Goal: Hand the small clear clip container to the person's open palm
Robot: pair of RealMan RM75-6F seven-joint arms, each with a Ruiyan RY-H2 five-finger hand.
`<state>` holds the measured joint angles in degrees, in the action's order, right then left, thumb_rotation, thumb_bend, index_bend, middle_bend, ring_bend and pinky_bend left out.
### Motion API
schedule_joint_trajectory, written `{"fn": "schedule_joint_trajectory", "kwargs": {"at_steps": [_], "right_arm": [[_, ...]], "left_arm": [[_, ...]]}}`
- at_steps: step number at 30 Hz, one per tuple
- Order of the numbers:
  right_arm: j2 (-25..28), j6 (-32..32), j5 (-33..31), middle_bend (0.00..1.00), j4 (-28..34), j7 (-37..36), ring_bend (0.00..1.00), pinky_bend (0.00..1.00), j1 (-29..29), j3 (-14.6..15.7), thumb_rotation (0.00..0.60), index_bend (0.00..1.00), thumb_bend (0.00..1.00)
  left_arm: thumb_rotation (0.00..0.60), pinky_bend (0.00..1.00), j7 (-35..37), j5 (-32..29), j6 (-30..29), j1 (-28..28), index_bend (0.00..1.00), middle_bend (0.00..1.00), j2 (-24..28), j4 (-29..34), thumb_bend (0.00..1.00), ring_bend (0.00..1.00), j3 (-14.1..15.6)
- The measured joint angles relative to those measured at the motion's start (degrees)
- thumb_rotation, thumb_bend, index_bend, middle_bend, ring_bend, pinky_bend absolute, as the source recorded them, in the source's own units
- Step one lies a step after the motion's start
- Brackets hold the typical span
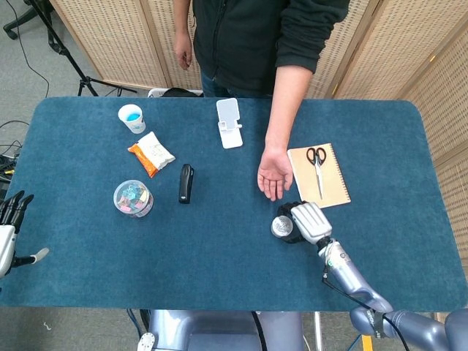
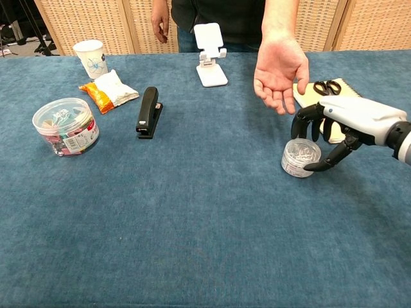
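The small clear clip container (image 1: 281, 227) (image 2: 300, 157) stands on the blue table, just below the person's open palm (image 1: 274, 175) (image 2: 279, 70), which hovers palm-up. My right hand (image 1: 307, 221) (image 2: 350, 119) is right beside the container on its right. Its fingers curve round the far side and the thumb reaches the near side. I cannot see a firm grip, and the container rests on the table. My left hand (image 1: 6, 238) hangs at the table's left edge with fingers apart, holding nothing.
A notebook (image 1: 333, 186) (image 2: 308, 96) with scissors (image 1: 316, 157) lies behind my right hand. Further left are a phone stand (image 1: 230, 123), a black stapler (image 1: 186, 183) (image 2: 148, 111), a tub of coloured clips (image 1: 133, 197) (image 2: 66, 125), a snack packet (image 1: 151, 153) and a paper cup (image 1: 131, 117).
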<state>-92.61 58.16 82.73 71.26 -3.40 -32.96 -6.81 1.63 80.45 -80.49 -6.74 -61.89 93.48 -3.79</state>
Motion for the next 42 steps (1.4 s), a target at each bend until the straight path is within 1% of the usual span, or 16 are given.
{"fn": "schedule_joint_trajectory", "kwargs": {"at_steps": [4, 9, 11, 14, 17, 18, 24, 28, 33, 35, 36, 38, 39, 40, 41, 42], "right_arm": [[1.3, 2.1, 1.6, 0.54, 1.4, -1.1, 0.47, 0.45, 0.6, 0.6, 0.600, 0.54, 0.44], [5.7, 7.8, 5.2, 0.55, 7.0, -1.9, 0.47, 0.45, 1.7, 1.1, 0.600, 0.54, 0.44], [7.4, 9.4, 6.0, 0.55, 9.4, -1.8, 0.47, 0.45, 1.8, 0.6, 0.600, 0.54, 0.44], [10.0, 10.1, 5.9, 0.55, 13.5, -0.5, 0.47, 0.45, 1.4, -1.5, 0.600, 0.54, 0.44], [11.2, 9.2, 3.2, 0.55, 15.9, 2.5, 0.47, 0.45, 0.0, -5.0, 0.600, 0.54, 0.44], [11.3, 8.4, 1.4, 0.55, 16.4, 4.1, 0.47, 0.45, -0.8, -6.4, 0.600, 0.54, 0.44], [10.6, 3.8, -10.3, 0.55, 17.1, 14.8, 0.47, 0.45, -5.0, -10.7, 0.600, 0.54, 0.44], [8.6, 2.5, -16.0, 0.55, 15.7, 20.7, 0.47, 0.45, -7.5, -12.5, 0.600, 0.54, 0.44], [5.9, 3.2, -18.6, 0.54, 13.8, 23.8, 0.47, 0.45, -8.9, -13.0, 0.600, 0.54, 0.44], [4.9, 3.6, -19.2, 0.50, 13.1, 25.1, 0.45, 0.45, -9.3, -12.9, 0.600, 0.53, 0.41], [4.1, 4.0, -19.6, 0.44, 12.6, 26.0, 0.41, 0.45, -9.6, -12.9, 0.600, 0.49, 0.36], [3.2, 4.3, -20.2, 0.26, 12.0, 27.2, 0.27, 0.39, -9.9, -12.7, 0.600, 0.36, 0.24], [3.0, 4.2, -20.6, 0.16, 12.0, 27.7, 0.17, 0.33, -10.1, -12.4, 0.600, 0.27, 0.17], [3.1, 3.9, -21.0, 0.08, 12.1, 28.1, 0.10, 0.28, -10.2, -12.3, 0.600, 0.21, 0.12], [3.2, 3.6, -21.4, 0.03, 12.4, 28.5, 0.05, 0.23, -10.3, -12.2, 0.600, 0.17, 0.08], [3.4, 3.4, -21.9, 0.01, 12.8, 29.2, 0.02, 0.20, -10.4, -12.1, 0.600, 0.14, 0.06]], "left_arm": [[0.600, 0.00, 0.1, 0.0, 0.2, -0.1, 0.00, 0.00, 0.1, 0.1, 0.00, 0.00, 0.0], [0.600, 0.00, 0.1, -0.1, 0.4, -0.1, 0.00, 0.00, 0.1, 0.2, 0.00, 0.00, 0.1], [0.600, 0.00, -0.1, -0.1, 0.6, -0.2, 0.00, 0.00, 0.1, 0.3, 0.00, 0.00, 0.2], [0.600, 0.00, -0.5, 0.1, 0.8, -0.3, 0.00, 0.00, 0.1, 0.5, 0.00, 0.00, 0.4], [0.600, 0.00, -0.5, 0.2, 0.9, -0.4, 0.00, 0.00, 0.1, 0.6, 0.00, 0.00, 0.4], [0.600, 0.00, -0.4, 0.1, 1.0, -0.4, 0.00, 0.00, 0.2, 0.6, 0.00, 0.00, 0.4], [0.600, 0.00, 0.8, -0.3, 1.3, -0.4, 0.00, 0.00, 0.7, 0.5, 0.00, 0.00, 0.3], [0.600, 0.00, 1.6, -0.5, 1.4, -0.4, 0.00, 0.00, 1.0, 0.4, 0.00, 0.00, 0.2], [0.600, 0.00, 2.2, -0.7, 1.9, -0.6, 0.00, 0.00, 1.2, 0.2, 0.00, 0.00, 0.1], [0.600, 0.00, 2.2, -0.7, 2.1, -0.7, 0.00, 0.00, 1.2, 0.2, 0.00, 0.00, 0.1], [0.600, 0.00, 2.2, -0.7, 2.2, -0.7, 0.00, 0.00, 1.2, 0.2, 0.00, 0.00, 0.1], [0.600, 0.00, 2.3, -0.7, 2.1, -0.7, 0.00, 0.00, 1.3, 0.3, 0.00, 0.00, 0.1], [0.600, 0.00, 2.3, -0.7, 2.1, -0.7, 0.00, 0.00, 1.3, 0.3, 0.00, 0.00, 0.1], [0.600, 0.00, 2.4, -0.8, 2.1, -0.7, 0.00, 0.00, 1.3, 0.3, 0.00, 0.00, 0.1], [0.600, 0.00, 2.4, -0.8, 2.1, -0.7, 0.00, 0.00, 1.3, 0.2, 0.00, 0.00, 0.1], [0.600, 0.00, 2.4, -0.9, 2.2, -0.7, 0.00, 0.00, 1.3, 0.2, 0.00, 0.00, 0.1]]}}
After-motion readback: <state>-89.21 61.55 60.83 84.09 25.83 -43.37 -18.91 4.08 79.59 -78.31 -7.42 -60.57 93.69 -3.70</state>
